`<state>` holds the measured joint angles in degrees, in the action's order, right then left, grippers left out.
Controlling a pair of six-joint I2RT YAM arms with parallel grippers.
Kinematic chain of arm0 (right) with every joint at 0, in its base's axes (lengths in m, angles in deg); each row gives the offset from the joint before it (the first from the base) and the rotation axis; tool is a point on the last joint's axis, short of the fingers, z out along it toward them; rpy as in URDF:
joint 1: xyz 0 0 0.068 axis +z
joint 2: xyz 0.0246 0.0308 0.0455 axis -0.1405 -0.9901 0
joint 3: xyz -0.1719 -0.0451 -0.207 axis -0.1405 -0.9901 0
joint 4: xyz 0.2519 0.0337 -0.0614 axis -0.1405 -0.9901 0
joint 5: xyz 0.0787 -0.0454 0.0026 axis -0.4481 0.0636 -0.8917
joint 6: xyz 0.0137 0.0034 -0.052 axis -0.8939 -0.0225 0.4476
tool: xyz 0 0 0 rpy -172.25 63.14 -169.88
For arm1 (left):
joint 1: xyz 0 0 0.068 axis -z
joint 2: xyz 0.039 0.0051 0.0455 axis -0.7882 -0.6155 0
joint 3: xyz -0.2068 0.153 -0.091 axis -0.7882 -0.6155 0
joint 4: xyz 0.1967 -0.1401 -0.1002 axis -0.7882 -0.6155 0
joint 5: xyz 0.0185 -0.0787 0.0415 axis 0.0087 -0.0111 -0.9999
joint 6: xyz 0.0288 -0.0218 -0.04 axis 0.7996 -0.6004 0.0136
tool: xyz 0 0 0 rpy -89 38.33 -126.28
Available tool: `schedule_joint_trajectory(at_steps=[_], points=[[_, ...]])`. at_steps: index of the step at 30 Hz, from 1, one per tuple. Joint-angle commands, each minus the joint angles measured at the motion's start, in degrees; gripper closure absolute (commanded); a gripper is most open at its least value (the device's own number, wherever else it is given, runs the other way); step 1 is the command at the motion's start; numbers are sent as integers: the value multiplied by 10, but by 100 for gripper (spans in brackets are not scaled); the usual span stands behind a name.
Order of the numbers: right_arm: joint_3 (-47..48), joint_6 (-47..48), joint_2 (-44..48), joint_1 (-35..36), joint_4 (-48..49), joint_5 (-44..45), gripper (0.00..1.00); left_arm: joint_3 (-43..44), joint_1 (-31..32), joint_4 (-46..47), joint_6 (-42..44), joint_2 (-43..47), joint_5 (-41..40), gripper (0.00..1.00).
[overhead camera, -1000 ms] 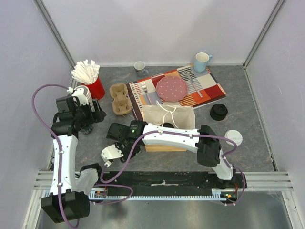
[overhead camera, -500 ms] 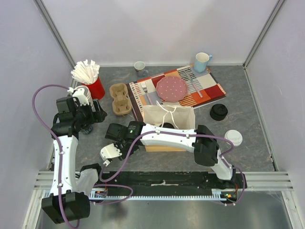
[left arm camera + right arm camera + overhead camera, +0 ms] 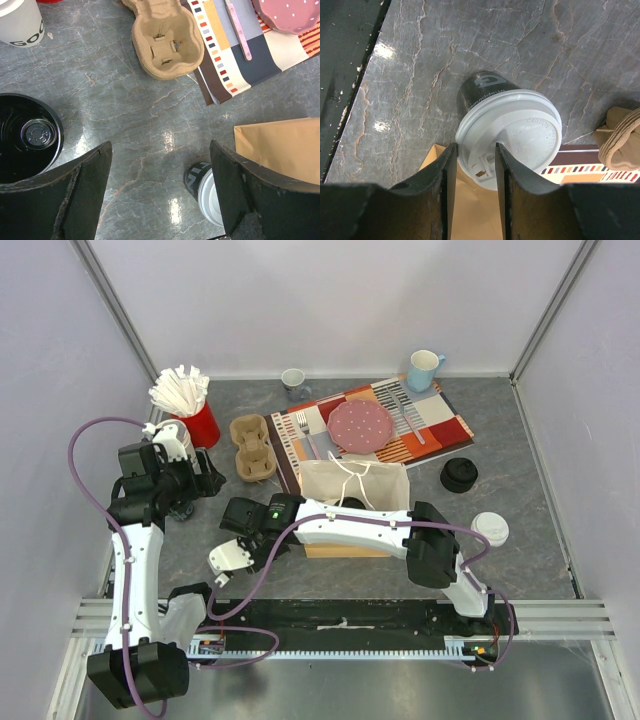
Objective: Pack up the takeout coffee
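Right wrist: straddling white lid (image 3: 520, 135) rim of black cup (image 3: 485, 92) on table (image 3: 445, 50) just beside paper bag (image 3: 280, 150), right gripper (image 3: 475, 150) jaws narrow, can't tell if clamped, so squeeze gently, lift level; left gripper (image 3: 160, 165) wide apart, empty.

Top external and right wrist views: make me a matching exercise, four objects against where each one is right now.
Objects
1. pink plate
2. blue mug
3. cardboard cup carrier
4. black cup with white lid

Places
A. beside the placemat, at its left edge
B. lid rim between the right gripper fingers
C. on the striped placemat
D. just beyond the placemat's far right corner

Pairs: 1-C, 2-D, 3-A, 4-B
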<state>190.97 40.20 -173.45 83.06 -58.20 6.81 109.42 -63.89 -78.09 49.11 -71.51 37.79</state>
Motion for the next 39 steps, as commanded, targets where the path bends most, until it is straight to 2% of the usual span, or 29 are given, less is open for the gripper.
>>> schedule_joint_trajectory(at_steps=[1, 11, 16, 28, 30, 31, 32, 33, 34, 35, 37, 39], points=[[12, -5, 0, -2, 0, -16, 78, 1, -3, 22, 0, 0, 15, 16], [36, -17, 26, -2, -10, -38, 89, 6, -2, 21, 1, -4, 25, 16], [49, -23, 33, -3, -16, -38, 91, 9, -2, 21, 2, -5, 28, 16], [50, -33, 27, -2, -15, -10, 88, 11, -2, 21, 15, -9, 49, 17], [53, -42, 30, -3, -10, -12, 83, 8, -2, 21, 55, -17, 90, 18], [55, -51, 33, -2, -6, -16, 79, 8, -1, 16, 80, -23, 137, 18], [54, -59, 41, -2, 9, -22, 68, 7, 0, 10, 111, -29, 158, 18], [51, -64, 47, -3, 17, -30, 61, 10, 0, 0, 178, -35, 175, 18], [32, -70, 53, -3, 29, -37, 42, 13, -1, -17, 210, -45, 186, 18], [16, -91, 61, -3, 73, -47, 34, 23, -1, -21, 232, -49, 186, 18], [-50, -101, 82, -3, 119, -81, 22, 41, -1, -18, 247, -59, 179, 18], [-87, -110, 91, -5, 187, -81, 20, 72, -1, -17, 237, -70, 187, 17]])
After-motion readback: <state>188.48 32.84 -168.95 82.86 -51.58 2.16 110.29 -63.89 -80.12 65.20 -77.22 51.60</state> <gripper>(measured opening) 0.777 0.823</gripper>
